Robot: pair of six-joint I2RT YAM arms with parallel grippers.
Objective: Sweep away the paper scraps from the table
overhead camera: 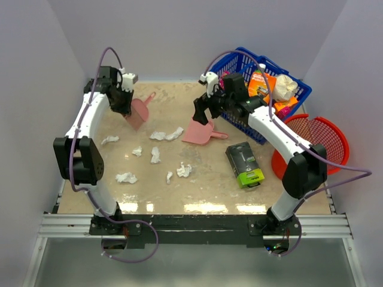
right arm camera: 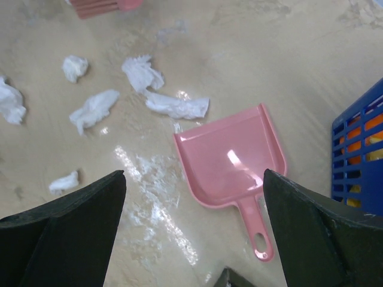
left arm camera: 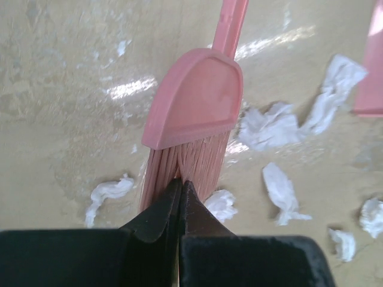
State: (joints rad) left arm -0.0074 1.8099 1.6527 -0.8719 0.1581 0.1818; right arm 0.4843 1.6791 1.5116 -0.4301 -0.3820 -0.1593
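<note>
Flanking the left gripper (left arm camera: 181,186), paper scraps (left arm camera: 270,124).

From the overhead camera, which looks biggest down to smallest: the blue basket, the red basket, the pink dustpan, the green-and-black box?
1. blue basket
2. red basket
3 and 4. green-and-black box and pink dustpan: these look about alike in this view, so I leave them unranked.

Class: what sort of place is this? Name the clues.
Probably a robotics lab test booth: two arms bolted at the table edge, plain walls closing it in, staged paper scraps and a pink dustpan.
</note>
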